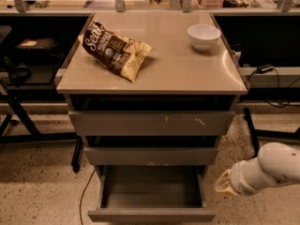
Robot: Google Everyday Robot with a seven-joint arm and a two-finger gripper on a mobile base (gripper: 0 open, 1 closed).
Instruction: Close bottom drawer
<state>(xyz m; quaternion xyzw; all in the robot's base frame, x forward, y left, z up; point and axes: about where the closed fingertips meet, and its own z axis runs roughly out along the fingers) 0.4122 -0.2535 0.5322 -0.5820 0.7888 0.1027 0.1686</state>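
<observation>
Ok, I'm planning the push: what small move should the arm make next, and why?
Probably swing the end effector left and nearer the camera, in front of the bottom drawer. That drawer stands pulled far out, its inside showing, and the end effector hangs off its right side, clear of its front.

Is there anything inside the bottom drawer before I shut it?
The bottom drawer is open and the floor that shows is bare. Its rear runs under the middle drawer and is hidden. The end effector hangs to its right, apart from it.
</observation>
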